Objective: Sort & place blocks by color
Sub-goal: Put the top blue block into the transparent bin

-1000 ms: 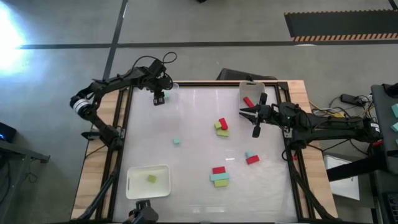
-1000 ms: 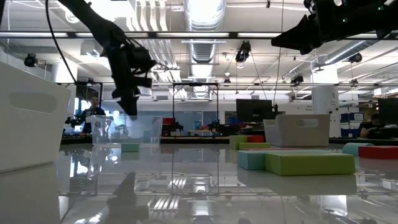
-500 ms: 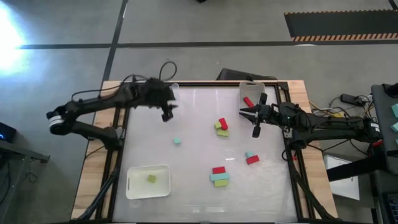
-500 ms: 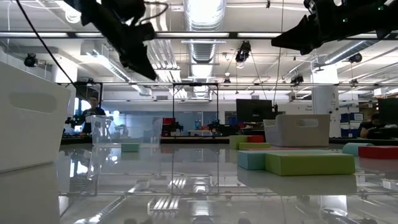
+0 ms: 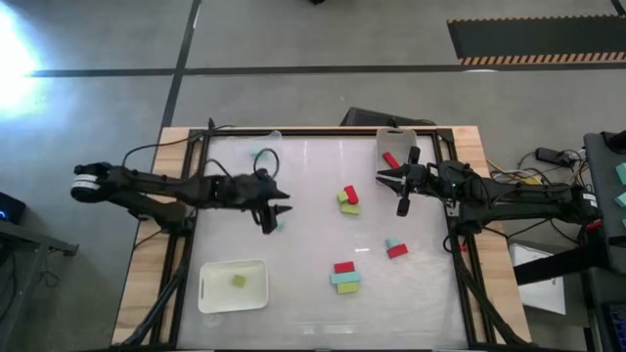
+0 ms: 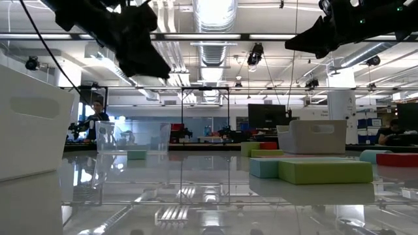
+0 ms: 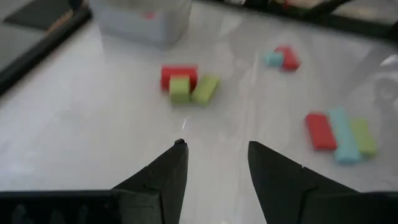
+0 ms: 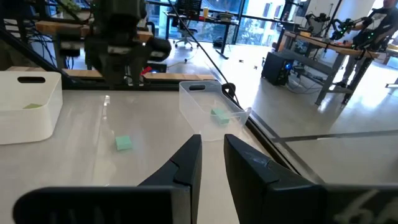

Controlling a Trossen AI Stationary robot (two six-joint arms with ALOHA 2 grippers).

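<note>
White tabletop, blocks scattered — left gripper (image 5: 273, 217), fingers parted and empty, hovers over the lone teal block (image 8: 124, 142). Best to centre over it, then drop straight — it's small.

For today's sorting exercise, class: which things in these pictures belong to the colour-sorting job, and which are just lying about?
Part of the job:
- red blocks
- yellow-green blocks
- teal blocks
- white tray holding a yellow-green block
- clear tray holding a teal block
- left pincer, open over a loose teal block

Just lying about:
- cables beside the table
- right pincer, waiting
</note>
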